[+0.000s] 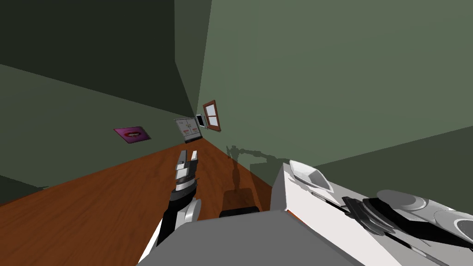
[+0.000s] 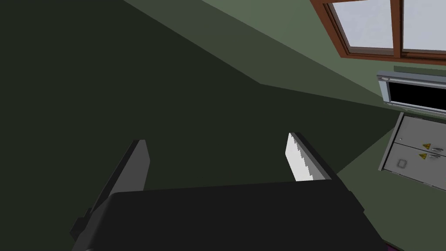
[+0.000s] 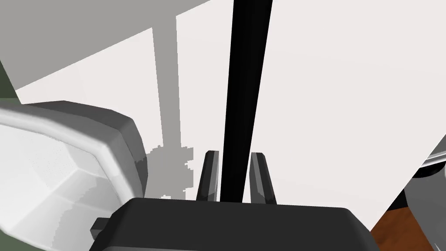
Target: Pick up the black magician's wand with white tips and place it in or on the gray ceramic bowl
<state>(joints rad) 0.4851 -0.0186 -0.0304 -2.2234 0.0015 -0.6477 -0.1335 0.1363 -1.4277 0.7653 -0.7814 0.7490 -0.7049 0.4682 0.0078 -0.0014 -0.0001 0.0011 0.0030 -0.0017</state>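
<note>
Both fingers of the right end effector pinch the black wand above the white desk, bowl just beside at the desk's corner: hold firm, clear rim, lower gently.

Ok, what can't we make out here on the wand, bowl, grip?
1. Slim black wand, right wrist view: one end runs off the picture edge, the other is hidden under the right gripper's dark body.
2. Angular light grey bowl, same view: part cut off by the edge.
3. Head view: the gripper covers where it holds the wand.
</note>
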